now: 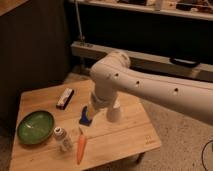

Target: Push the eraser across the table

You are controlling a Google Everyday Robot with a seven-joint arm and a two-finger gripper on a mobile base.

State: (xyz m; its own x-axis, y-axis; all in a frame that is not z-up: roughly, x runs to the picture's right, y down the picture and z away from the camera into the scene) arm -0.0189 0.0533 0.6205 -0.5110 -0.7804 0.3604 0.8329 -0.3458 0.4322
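Pincer [91, 111] released, well up over mid-tabletop [131, 131], just beside blue block [85, 119] | eraser [65, 97] near far edge, apart from pincer | risk: a sweep likely shoves the blue block instead, or drives the eraser off the edge.

Tool [101, 109] well up over mid worktop [131, 134], under white arm, fingers apart, holding nothing. Eraser [65, 97] left of tool + farther back, apart from it, untouched. Blue block [86, 118] just beside tool, lower left. Carrot [80, 148] nearer cam than tool. Small bottle [61, 138] + green bowl [35, 126] further left.
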